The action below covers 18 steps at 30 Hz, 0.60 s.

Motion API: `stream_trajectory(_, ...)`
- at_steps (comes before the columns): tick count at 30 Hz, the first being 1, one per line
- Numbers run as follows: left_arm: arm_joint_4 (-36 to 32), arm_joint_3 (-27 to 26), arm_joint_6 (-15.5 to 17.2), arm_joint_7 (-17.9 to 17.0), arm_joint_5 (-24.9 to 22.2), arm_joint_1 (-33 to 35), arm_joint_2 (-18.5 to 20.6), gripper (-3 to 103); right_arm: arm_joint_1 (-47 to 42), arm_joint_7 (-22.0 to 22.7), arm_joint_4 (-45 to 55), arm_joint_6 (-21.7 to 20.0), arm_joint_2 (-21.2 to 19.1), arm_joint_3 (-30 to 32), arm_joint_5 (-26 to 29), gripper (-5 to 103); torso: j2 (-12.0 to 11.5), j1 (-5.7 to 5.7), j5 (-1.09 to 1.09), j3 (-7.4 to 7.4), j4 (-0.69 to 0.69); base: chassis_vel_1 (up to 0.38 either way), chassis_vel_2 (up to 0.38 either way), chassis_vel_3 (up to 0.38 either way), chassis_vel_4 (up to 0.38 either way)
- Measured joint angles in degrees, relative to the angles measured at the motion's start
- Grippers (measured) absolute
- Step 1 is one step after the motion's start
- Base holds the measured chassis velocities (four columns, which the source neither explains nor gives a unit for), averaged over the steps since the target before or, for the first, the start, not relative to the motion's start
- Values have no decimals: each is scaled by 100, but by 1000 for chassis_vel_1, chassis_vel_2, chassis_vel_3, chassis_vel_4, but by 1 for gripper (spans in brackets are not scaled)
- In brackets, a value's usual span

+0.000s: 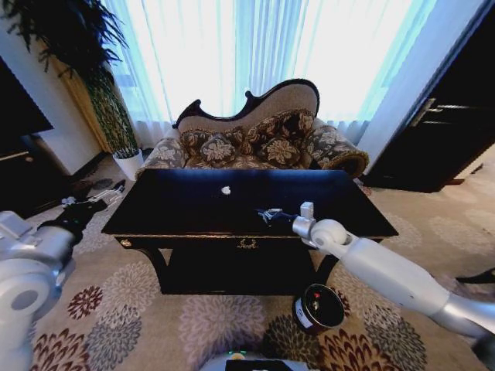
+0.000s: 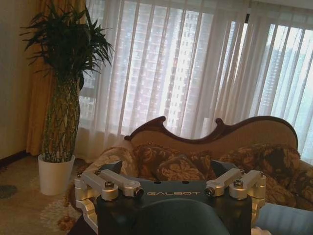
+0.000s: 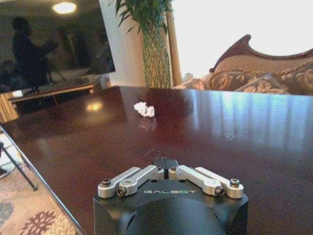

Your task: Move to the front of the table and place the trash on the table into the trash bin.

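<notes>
The dark glossy surface (image 1: 186,209) stands square in front of the robot, its gold emblem on the near edge and a patterned sofa (image 1: 255,143) just beyond its far side. A single white crumpled paper scrap (image 1: 226,189) lies on the surface, towards the far edge and a little left of centre; in the right wrist view the same scrap (image 3: 145,109) sits well ahead of the claw, with its pale reflection in the polish below it.

The right arm reaches in from the near right, and the right claw (image 1: 267,214) hangs low over the surface near its middle, to the right of the scrap and nearer than it, apart from it. In the right wrist view its linkage bars meet at the centre, so the right claw (image 3: 165,164) is closed, with nothing seen between the tips.

The left claw (image 1: 114,189) is held off the left end of the surface, above the carpet; it is open.

The trash bin (image 1: 318,308) stands on the floral carpet at the near right, just below the right forearm, its white label facing left.
</notes>
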Motion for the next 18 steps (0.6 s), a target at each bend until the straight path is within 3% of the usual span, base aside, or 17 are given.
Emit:
stream_trajectory(6, -54, 123, 1, -1, 0, -52, -43, 100, -589, -59, 207, 70, -348, 770, 43, -3, 0, 0, 0, 0, -1, 0, 0, 0, 0)
stream_trajectory(8, -55, 137, 2, -1, 0, -57, -43, 100, -611, -59, 215, 72, -377, 818, 59, 1, 0, 0, 0, 0, -1, 0, 0, 0, 0)
stream_trajectory(10, -55, 201, 2, -1, 19, -79, -38, 100, -603, -46, 229, 73, -477, 914, 136, 12, 0, 0, -2, 0, -1, 0, 0, 0, 0)
stream_trajectory(12, -58, 227, 3, -1, 41, -85, -29, 100, -539, -42, 229, 73, -504, 909, 155, 12, 0, 0, -1, 0, -2, 0, 0, 0, 0)
stream_trajectory(18, -163, 233, 18, -18, 103, 32, -2, 100, 154, 24, 43, 67, -282, 329, 200, 38, 0, 0, -2, 0, -1, 0, 0, 0, 0)
